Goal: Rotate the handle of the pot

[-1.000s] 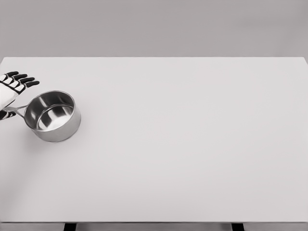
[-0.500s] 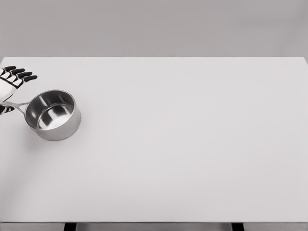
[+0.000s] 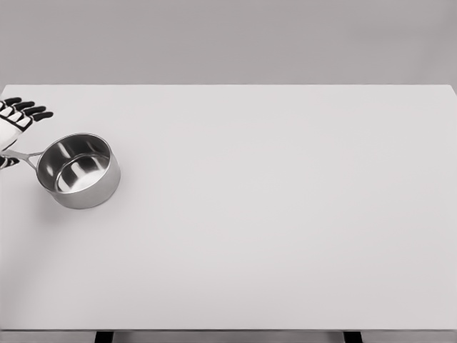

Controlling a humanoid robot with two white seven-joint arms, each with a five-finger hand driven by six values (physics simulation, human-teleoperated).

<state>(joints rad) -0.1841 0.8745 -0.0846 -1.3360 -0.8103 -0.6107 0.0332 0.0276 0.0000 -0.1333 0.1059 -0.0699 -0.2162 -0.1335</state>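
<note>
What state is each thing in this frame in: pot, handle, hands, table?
pot: upright on the table, empty, no lid.
pot handle: points left, toward the picture's edge, reaching the left hand.
left hand: at the left edge by the handle, fingers spread, no clear grasp.
right hand: not in view.
table: white, carrying only the pot.

No legible text, label, brand or number anywhere in the head view. Pot (image 3: 78, 171) surface is plain polished metal. Table (image 3: 285, 214) is unmarked.
</note>
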